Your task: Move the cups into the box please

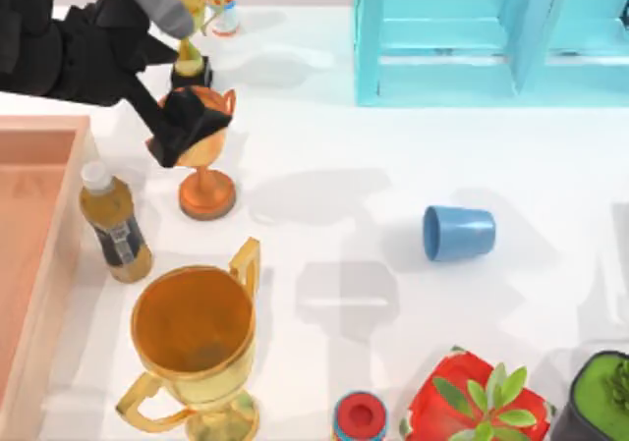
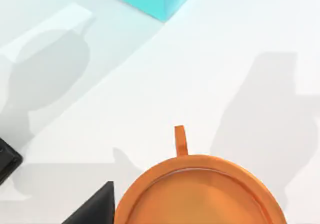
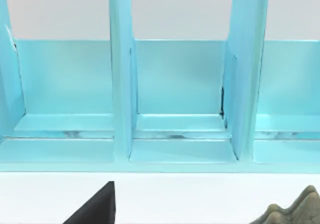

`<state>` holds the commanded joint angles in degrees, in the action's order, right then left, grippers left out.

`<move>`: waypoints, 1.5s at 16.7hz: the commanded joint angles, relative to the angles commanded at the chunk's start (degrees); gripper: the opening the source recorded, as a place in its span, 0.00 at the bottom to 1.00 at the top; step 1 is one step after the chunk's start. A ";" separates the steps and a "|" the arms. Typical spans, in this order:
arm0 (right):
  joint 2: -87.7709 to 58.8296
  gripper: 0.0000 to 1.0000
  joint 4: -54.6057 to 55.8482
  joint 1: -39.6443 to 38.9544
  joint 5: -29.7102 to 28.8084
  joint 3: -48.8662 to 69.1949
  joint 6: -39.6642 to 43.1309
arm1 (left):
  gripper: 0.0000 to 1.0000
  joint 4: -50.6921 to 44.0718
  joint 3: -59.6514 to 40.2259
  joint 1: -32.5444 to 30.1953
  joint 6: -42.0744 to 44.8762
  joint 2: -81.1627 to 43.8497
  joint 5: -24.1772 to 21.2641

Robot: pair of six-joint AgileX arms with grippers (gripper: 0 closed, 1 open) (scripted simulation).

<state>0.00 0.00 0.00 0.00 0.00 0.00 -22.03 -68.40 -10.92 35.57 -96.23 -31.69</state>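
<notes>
**Over the orange trophy, left arm at the table's left; one blue cup lies well off to the right**

Above the orange trophy point(image 1: 203, 161) at the left of the table, the left gripper point(image 1: 187, 127) hangs over the bowl, its black body covering much of the rim from the top view. Whether its fingers are apart or together I cannot tell; nothing can be seen held between them. From the left wrist view the trophy's round rim and one thin handle point(image 2: 180, 140) sit right beneath the camera, with a black finger point(image 2: 95, 209) beside the rim.

One cup point(image 1: 458, 233) lies tipped on its side on the white table point(image 1: 373, 146), well apart from the left gripper, to its right and nearer the front edge. Its long axis runs across the table, left to right, with the wider end towards the left.

The box point(image 1: 39, 254) sits at the table's left edge, near the gripper and far from the cup. A bottle point(image 1: 114, 223) stands just beside the box wall, a large gold trophy point(image 1: 197, 343) in front of it.

The right gripper's wrist view faces the turquoise shelf cabinet point(image 3: 175, 99); a dark finger point(image 3: 97, 206) shows low in that view.
</notes>
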 joint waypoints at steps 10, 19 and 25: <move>0.00 1.00 0.00 0.00 0.00 0.00 0.00 | 1.00 50.97 11.04 -14.65 9.85 -24.07 -19.46; 0.00 1.00 0.00 0.00 0.00 0.00 0.00 | 1.00 61.03 11.18 -13.05 11.71 -30.34 -22.83; 0.00 1.00 0.00 0.00 0.00 0.00 0.00 | 1.00 61.32 8.57 -17.13 8.76 -30.91 -19.39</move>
<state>0.00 0.00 0.00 0.00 0.00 0.00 39.29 -59.83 -28.06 44.33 -127.14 -51.09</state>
